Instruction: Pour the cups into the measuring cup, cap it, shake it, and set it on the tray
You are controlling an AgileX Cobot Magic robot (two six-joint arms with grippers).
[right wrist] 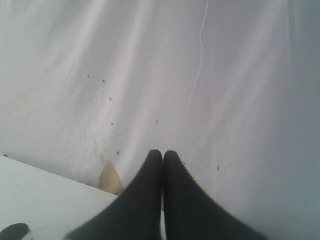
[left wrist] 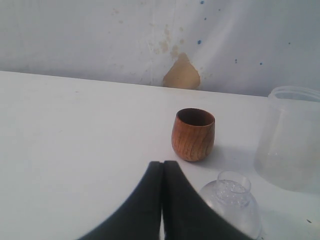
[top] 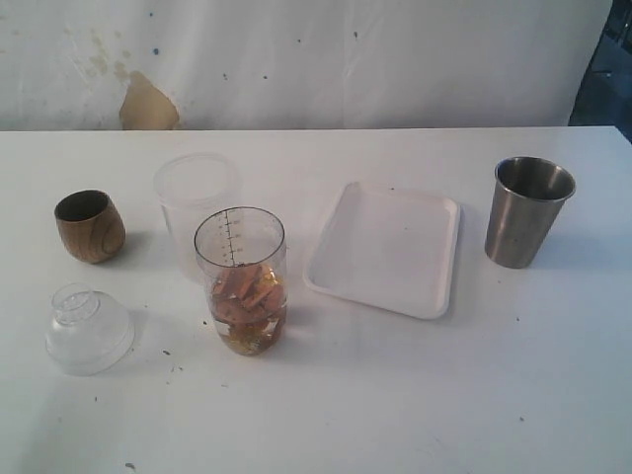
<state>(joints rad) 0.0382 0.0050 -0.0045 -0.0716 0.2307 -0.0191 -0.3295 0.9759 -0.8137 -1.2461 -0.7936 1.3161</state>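
The clear measuring cup (top: 240,281) with a black scale stands uncapped at the table's middle, holding orange-brown pieces at its bottom. A brown wooden cup (top: 89,226) (left wrist: 193,134) stands upright at the left. At the right stands the steel tumbler (top: 524,210). Between them lies the white tray (top: 387,249), bare. A clear domed cap (top: 87,329) (left wrist: 233,202) rests at the front left. My left gripper (left wrist: 163,163) is shut on nothing, near the cap and short of the wooden cup. My right gripper (right wrist: 162,153) is shut on nothing, facing the white backdrop. Neither arm shows in the exterior view.
A frosted translucent cup (top: 196,209) (left wrist: 291,137) stands just behind the measuring cup. A white sheet with a tan patch (top: 148,104) hangs behind the table. Small dark specks dot the white tabletop (top: 395,395).
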